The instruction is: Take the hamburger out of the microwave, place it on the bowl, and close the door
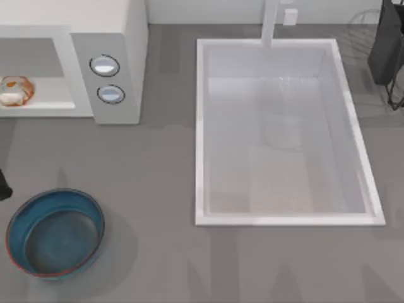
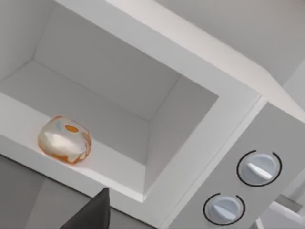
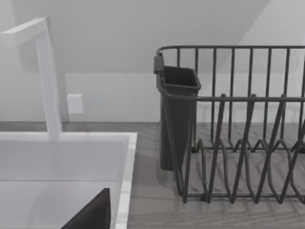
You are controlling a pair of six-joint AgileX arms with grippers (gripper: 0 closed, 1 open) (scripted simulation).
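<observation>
The microwave (image 1: 107, 57) stands at the far left of the grey desk (image 1: 158, 189), its cavity open toward the front, and the hamburger (image 1: 16, 90) lies on the cavity floor near the front lip. Two round dials (image 1: 105, 65) sit one above the other on the control panel to the right of the cavity. The teal bowl (image 1: 55, 232) rests on the desk in front of the microwave, well apart from it, with bare desk between them. A white sink (image 1: 287, 218) with a tall white faucet (image 1: 270, 22) fills the middle and right of the desk. The left wrist view looks down into the cavity at the hamburger (image 2: 65, 140) and the dials (image 2: 259, 168), with a dark part of the left gripper at its edge; I cannot tell whether that gripper is open or closed. The right wrist view shows a dark wire dish rack (image 3: 238, 129) with a dark cutlery cup (image 3: 177, 114) beside the sink (image 3: 126, 157); the right gripper's state likewise cannot be told.
</observation>
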